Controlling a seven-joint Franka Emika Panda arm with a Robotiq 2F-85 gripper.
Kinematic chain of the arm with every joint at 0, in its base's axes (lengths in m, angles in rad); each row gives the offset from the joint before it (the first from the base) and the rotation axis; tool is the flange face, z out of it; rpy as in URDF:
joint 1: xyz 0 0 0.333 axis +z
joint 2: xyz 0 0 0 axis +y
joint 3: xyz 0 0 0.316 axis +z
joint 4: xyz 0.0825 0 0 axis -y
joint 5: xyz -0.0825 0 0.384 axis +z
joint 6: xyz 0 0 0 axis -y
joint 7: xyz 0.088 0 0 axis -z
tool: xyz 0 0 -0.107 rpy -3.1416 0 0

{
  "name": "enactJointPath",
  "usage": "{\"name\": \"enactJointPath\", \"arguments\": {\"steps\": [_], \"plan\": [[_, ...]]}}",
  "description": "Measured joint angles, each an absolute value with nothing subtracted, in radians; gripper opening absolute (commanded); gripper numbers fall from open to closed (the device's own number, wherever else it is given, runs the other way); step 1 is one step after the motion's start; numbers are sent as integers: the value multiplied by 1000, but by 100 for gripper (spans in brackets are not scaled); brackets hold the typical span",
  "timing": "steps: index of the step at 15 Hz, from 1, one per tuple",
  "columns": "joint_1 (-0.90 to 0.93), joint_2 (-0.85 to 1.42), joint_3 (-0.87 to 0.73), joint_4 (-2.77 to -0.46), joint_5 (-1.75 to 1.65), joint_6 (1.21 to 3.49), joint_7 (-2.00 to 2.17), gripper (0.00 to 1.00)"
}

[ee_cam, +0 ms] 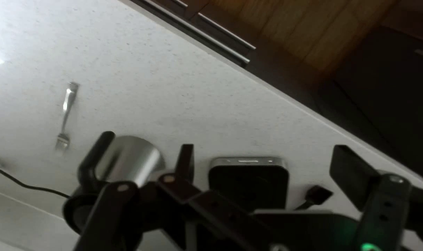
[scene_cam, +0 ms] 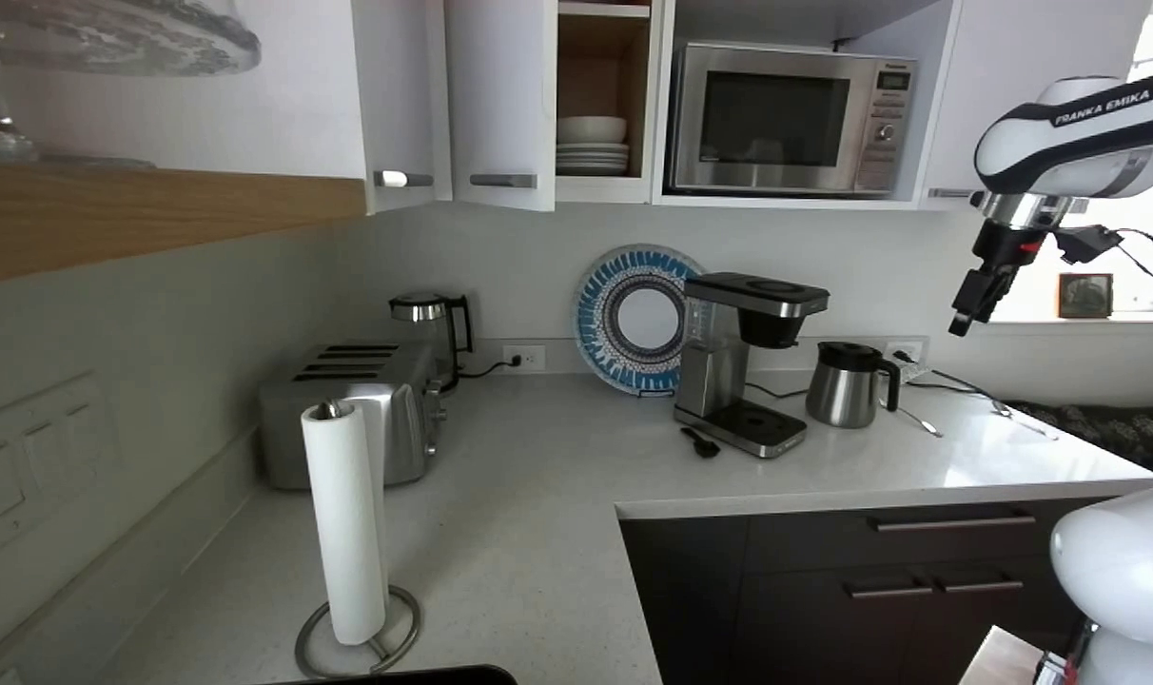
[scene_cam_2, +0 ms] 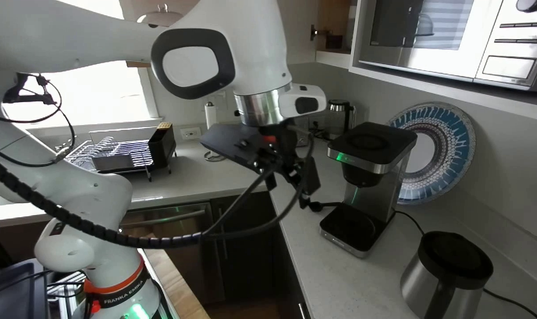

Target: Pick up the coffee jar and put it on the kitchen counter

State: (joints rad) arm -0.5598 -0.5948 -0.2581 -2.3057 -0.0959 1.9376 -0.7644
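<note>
The coffee jar, with a silvery body and black lid and handle, stands upright on the kitchen counter (scene_cam: 538,552) beside the coffee machine. It shows in both exterior views (scene_cam: 843,392) (scene_cam_2: 421,283) and in the wrist view (ee_cam: 136,157), where my left finger and linkage partly cover it. The pale counter also fills much of the wrist view (ee_cam: 197,97). My gripper is open and empty, held in the air above the counter, apart from the jar. It shows in both exterior views (scene_cam: 967,314) (scene_cam_2: 291,184) and in the wrist view (ee_cam: 264,153), with its fingers wide apart.
A black-and-silver coffee machine (scene_cam: 714,376) stands next to the jar. A black scoop (scene_cam: 700,442) and a fork (ee_cam: 67,108) lie nearby. A round patterned plate (scene_cam: 600,314) leans on the wall. A toaster (scene_cam: 400,428), kettle (scene_cam: 434,333) and paper roll (scene_cam: 343,533) stand farther along. A microwave (scene_cam: 776,114) sits above.
</note>
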Motion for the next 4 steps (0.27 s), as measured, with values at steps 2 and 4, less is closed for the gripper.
{"name": "enactJointPath", "arguments": {"steps": [2,4], "plan": [[-509,-682,-258,-2363,-101,1920,-762,100],[-501,-722,-263,-2390,-103,1920,-762,100]]}}
